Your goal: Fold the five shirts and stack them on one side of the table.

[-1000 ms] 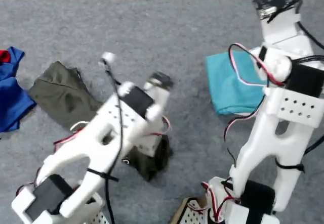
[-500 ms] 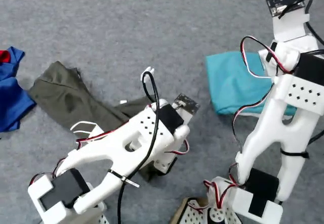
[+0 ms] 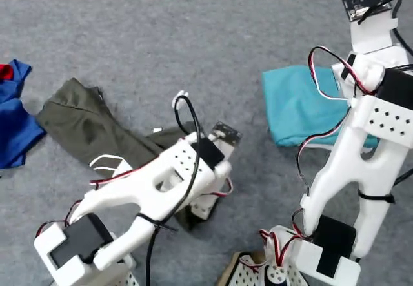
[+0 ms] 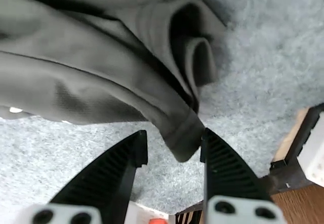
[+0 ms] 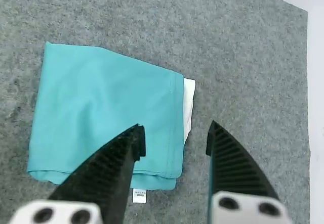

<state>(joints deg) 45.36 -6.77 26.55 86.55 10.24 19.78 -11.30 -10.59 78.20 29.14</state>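
Observation:
An olive shirt (image 3: 84, 124) lies crumpled from the left-centre of the grey table toward its front. My left arm (image 3: 161, 183) leans over its near end. In the left wrist view the left gripper (image 4: 173, 138) is open, with a folded hem of the olive shirt (image 4: 182, 138) lying between its fingertips. A folded teal shirt (image 3: 293, 112) rests at the right side. My right gripper (image 5: 174, 130) hangs open high above the teal shirt (image 5: 101, 113), which has a white shirt (image 5: 189, 102) peeking out from beneath it.
A blue shirt (image 3: 13, 124) with a red patch (image 3: 5, 71) sits bunched at the far left edge. The table's front edge and wooden frame (image 4: 293, 138) are close beside the olive hem. Both arm bases stand at the front.
My left arm swung right along the olive shirt, then eased slightly back left. The right arm shifted a little to the right, then held still.

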